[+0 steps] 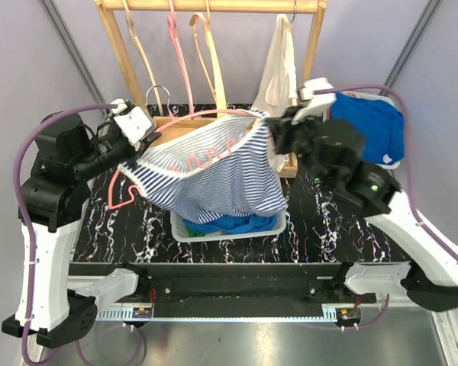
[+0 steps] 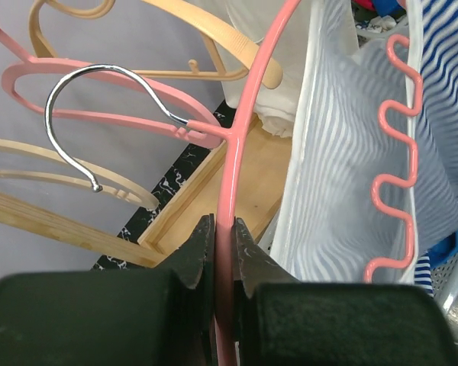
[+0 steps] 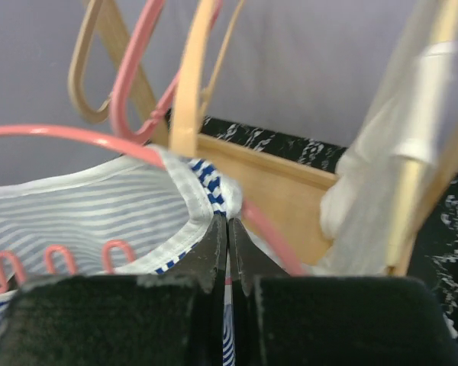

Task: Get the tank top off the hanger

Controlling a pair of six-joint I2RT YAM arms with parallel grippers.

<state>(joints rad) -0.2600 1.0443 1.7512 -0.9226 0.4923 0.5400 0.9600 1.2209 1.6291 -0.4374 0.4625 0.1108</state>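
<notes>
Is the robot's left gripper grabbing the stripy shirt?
No, the left gripper is shut on the pink plastic hanger, not the blue-and-white striped tank top.

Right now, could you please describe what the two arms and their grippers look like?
The left arm and right arm have white shells, black joints and a purple cable each. The left gripper and right gripper have white bodies and black fingers.

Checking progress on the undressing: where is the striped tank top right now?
In the top view, the tank top hangs mid-table on the hanger, spread between the left hand and the right hand, above the basket.
</notes>
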